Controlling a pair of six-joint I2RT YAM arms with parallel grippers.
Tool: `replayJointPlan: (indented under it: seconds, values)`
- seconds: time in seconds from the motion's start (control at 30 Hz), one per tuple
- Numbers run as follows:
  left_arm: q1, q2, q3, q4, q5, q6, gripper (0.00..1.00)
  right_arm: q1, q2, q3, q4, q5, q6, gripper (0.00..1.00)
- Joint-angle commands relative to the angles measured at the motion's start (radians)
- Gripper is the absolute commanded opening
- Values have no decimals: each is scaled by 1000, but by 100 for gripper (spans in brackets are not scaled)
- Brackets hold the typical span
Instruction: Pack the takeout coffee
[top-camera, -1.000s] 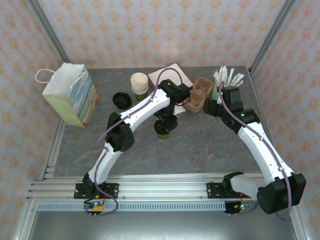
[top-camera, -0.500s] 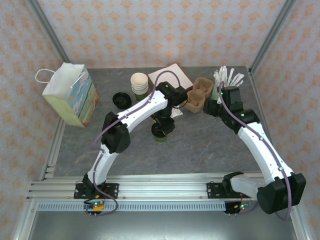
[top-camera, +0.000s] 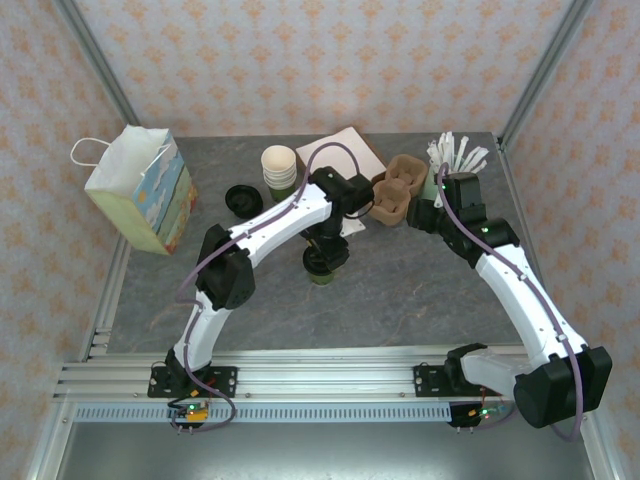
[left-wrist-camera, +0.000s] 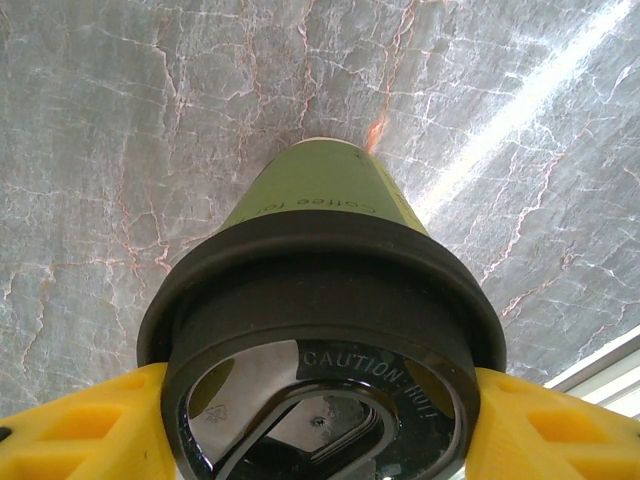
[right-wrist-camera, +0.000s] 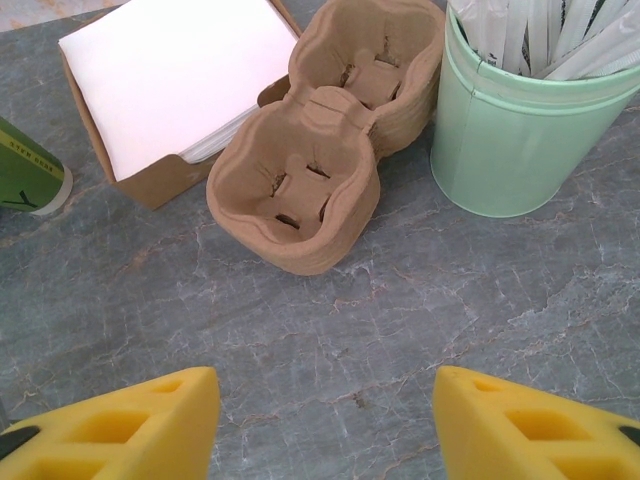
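Observation:
The takeout coffee (left-wrist-camera: 320, 250), a green paper cup with a black lid marked "CAUTION HOT", sits between my left gripper's (left-wrist-camera: 320, 400) yellow fingers (left-wrist-camera: 70, 430), which press on the lid from both sides. From above, the cup (top-camera: 322, 266) is mid-table under my left gripper (top-camera: 325, 245). I cannot tell whether its base touches the table. The paper bag (top-camera: 140, 190) stands upright at the far left. My right gripper (right-wrist-camera: 325, 390) is open over bare table, with nothing between its fingers.
A stack of lidless cups (top-camera: 279, 168) and a loose black lid (top-camera: 241, 198) stand behind the left arm. A napkin box (right-wrist-camera: 170, 75), a brown cup carrier (right-wrist-camera: 320, 170) and a mint tin of straws (right-wrist-camera: 530, 140) lie ahead of the right gripper.
My left gripper has shifted slightly left with the cup, and the arm's elbow has swung left. The right arm has not moved.

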Motion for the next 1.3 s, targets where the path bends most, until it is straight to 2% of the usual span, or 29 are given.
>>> replayJointPlan:
  seconds: [0.0,0.17,0.5,1.27]
  values:
    - [-11,134,-48,43,-23,-25,51,3,-14,25,-6,-4,-3,59]
    - [-12,134,0,27,-19,-18,59,3,-16,37,-28,-1,-5,59]
    - [-10,103,59,-1,15,-1,68,5,0,51,-45,-16,-5,59]
    - [13,40,86,-2,81,27,78,22,10,38,-52,-10,-8,59]
